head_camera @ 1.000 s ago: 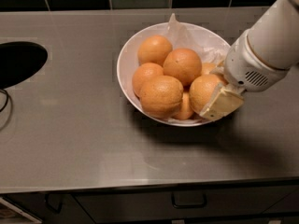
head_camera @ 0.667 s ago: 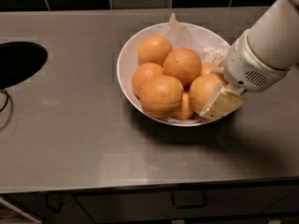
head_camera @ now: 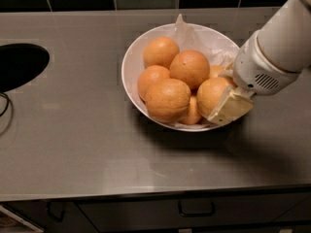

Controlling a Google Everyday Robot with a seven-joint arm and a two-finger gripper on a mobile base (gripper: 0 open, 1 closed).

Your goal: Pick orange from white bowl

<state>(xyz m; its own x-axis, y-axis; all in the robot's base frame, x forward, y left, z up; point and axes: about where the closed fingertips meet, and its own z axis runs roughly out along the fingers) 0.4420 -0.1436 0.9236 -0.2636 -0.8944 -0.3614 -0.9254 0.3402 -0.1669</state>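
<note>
The white bowl [head_camera: 130, 64] stands on the steel counter, lined with crumpled white paper and holding several oranges. The big, dull, dimpled orange [head_camera: 208, 94] lies at the bowl's right front. Another big orange [head_camera: 167, 100] lies at the front middle. My gripper [head_camera: 219, 98] reaches in over the bowl's right rim and sits right at the right-hand big orange, with its cream-coloured part against the orange's lower right side. The far side of that orange is hidden behind the white wrist housing [head_camera: 265, 64].
A dark oval sink opening [head_camera: 19, 64] lies in the counter at the far left, with a black cable [head_camera: 5, 106] beside it. A dark tiled wall runs along the back. Drawer fronts with a handle [head_camera: 196, 208] sit below the counter's front edge.
</note>
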